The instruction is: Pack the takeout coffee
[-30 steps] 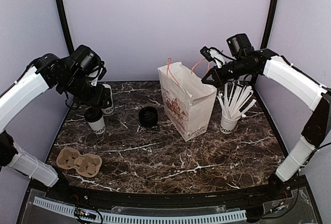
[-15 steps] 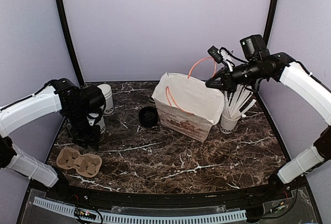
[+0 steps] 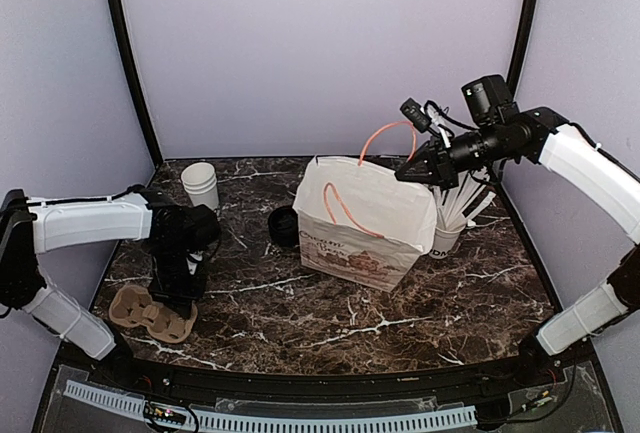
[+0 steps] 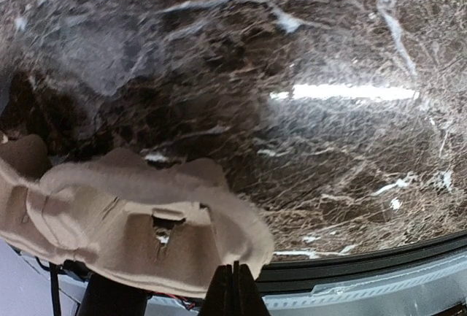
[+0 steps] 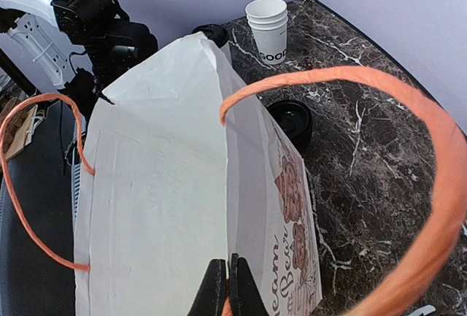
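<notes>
- Takeout coffee, a small white paper cup with a black plastic lid: only the lid shows in the right wrist view, at 9 o'clock of the nested white cups.
- Left pincer: pressed together, empty, clear of the cup, over the brown moulded cardboard carrier.
- Right pincer: clamped on the white paper bag's orange handle.
- Earlier, the left pincer gaped above the cup. It has dropped to the cup's 6 o'clock, and the bag tips further.

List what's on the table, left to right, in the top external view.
cardboard cup carrier → nested white cups → black lid → paper bag → cup of white straws
</notes>
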You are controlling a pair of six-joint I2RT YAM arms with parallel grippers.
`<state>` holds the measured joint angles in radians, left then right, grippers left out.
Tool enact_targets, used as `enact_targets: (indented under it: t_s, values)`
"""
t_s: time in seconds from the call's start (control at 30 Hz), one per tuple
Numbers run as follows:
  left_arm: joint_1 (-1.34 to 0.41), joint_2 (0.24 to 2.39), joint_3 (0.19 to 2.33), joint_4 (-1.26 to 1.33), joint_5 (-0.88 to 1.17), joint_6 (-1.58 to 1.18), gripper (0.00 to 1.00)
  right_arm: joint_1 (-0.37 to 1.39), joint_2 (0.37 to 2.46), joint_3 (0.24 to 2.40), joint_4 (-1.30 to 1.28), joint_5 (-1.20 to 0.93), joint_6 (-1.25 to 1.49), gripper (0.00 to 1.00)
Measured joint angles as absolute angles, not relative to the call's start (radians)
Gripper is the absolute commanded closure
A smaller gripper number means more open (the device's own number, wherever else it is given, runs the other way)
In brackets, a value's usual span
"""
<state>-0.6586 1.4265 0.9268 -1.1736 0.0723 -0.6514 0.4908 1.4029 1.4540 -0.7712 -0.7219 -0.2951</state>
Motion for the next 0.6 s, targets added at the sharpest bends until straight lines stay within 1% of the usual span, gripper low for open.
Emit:
enact_targets:
  t_s: [0.13, 0.23, 0.47, 0.6]
  values:
    - [-0.668, 1.478, 0.939, -1.097, 0.093, -0.603, 1.00, 0.491, 1.402, 1.436, -0.771, -0.722, -0.300, 1.00]
    - [-0.672, 1.545, 0.988, -1.044, 0.107, -0.559, 1.00, 0.491, 1.401, 1.431, -0.771, -0.722, -0.306, 1.00]
    - [-0.673, 1.776, 1.231, -0.912, 0.137, -0.437, 1.00, 0.491, 1.395, 1.423, -0.773, -0.722, -0.332, 1.00]
    - [-0.673, 1.829, 1.346, -0.851, 0.148, -0.394, 1.00, 0.491, 1.395, 1.423, -0.794, -0.722, -0.353, 1.00]
